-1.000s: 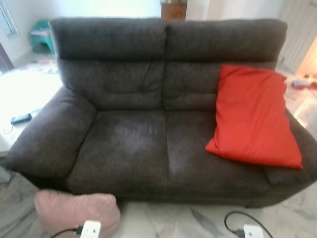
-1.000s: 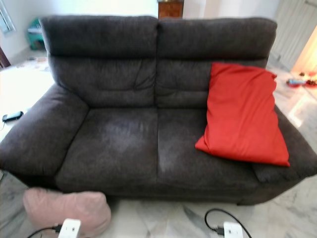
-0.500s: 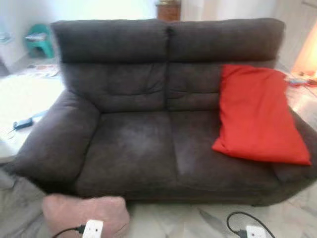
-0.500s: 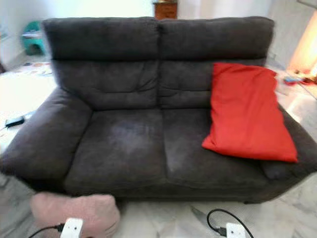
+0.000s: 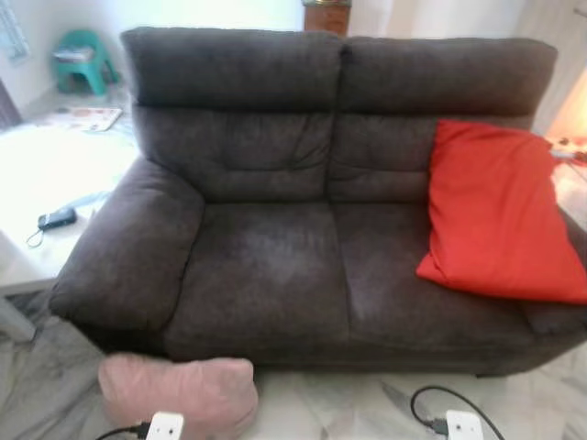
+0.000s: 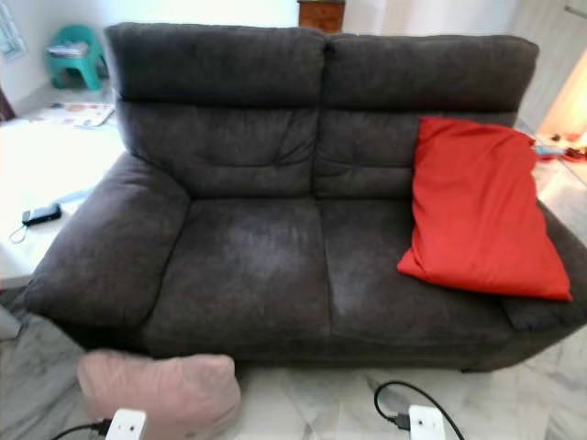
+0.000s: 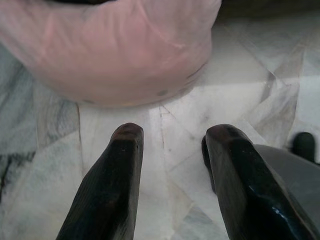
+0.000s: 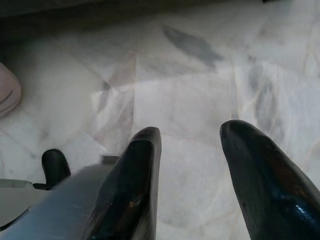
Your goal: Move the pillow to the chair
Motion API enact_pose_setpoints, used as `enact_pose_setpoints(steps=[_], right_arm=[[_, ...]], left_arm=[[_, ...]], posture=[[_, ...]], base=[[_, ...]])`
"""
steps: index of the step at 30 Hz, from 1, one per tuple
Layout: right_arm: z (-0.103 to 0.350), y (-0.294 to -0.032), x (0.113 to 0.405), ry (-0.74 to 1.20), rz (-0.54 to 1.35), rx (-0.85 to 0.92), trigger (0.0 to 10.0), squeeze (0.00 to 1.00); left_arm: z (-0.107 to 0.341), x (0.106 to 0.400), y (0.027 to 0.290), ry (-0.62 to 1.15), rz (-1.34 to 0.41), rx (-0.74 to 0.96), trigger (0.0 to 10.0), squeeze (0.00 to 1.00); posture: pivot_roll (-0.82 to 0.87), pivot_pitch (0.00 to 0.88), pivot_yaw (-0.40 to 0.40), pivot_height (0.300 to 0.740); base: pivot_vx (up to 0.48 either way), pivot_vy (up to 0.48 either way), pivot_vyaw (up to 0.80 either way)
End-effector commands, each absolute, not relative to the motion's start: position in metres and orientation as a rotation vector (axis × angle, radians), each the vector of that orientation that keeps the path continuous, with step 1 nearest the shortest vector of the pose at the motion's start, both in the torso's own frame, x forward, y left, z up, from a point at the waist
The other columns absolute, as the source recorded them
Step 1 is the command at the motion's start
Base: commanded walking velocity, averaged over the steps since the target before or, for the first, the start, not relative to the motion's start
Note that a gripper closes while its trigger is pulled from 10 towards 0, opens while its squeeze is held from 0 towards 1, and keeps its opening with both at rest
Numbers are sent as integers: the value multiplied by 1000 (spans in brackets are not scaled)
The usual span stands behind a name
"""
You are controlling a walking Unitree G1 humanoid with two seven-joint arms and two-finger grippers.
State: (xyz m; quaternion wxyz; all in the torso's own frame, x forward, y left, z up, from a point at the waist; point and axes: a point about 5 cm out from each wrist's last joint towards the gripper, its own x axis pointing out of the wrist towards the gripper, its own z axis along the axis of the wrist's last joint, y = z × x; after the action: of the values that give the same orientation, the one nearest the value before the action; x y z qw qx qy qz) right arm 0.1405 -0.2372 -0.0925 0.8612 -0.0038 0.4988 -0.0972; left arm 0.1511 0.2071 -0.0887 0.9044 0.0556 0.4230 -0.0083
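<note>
Jaws of left gripper [image 7: 167, 137] and right gripper [image 8: 190, 132] parted, empty, pink pillow [image 7: 107, 47] just ahead on floor [image 8: 200, 85], ungrasped, carrying undone.

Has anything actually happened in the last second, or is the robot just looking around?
Only the view has shifted, a sign the head camera moved. Nothing was picked up or put down. The red pillow leans on the sofa as before, and the pink pillow lies on the floor in front of it.
</note>
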Motion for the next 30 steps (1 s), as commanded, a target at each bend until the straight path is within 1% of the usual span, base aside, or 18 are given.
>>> enact_pose_setpoints(steps=[1, 3, 15, 22, 26, 30], right_arm=[[-93, -238, 139, 1046, -199, -13, 10000, 0], [-93, -237, 139, 1041, -205, 0, 10000, 0], [-93, -237, 139, 1043, -218, 13, 10000, 0], [-93, -236, 140, 1046, -194, -8, 10000, 0], [-93, -235, 140, 1047, -187, -7, 10000, 0], [-93, -235, 139, 1048, -202, 10, 10000, 0]], left_arm=[[-90, 148, 207, 889, -14, 113, 10000, 0], [-90, 148, 207, 890, -13, 112, 10000, 0], [-91, 147, 207, 891, -13, 111, 10000, 0], [-90, 148, 207, 890, -13, 111, 10000, 0], [-90, 148, 207, 891, -11, 111, 10000, 0], [-91, 147, 207, 893, -11, 110, 10000, 0]], posture=[[61, 1, -3, 740], [61, 1, -3, 740], [61, 1, -3, 740], [62, 5, -3, 740], [62, 5, -3, 740], [62, 5, -3, 740]], base=[[0, 334, 656], [0, 330, 656], [0, 335, 0], [0, 334, 0], [0, 331, 589], [0, 331, 0]])
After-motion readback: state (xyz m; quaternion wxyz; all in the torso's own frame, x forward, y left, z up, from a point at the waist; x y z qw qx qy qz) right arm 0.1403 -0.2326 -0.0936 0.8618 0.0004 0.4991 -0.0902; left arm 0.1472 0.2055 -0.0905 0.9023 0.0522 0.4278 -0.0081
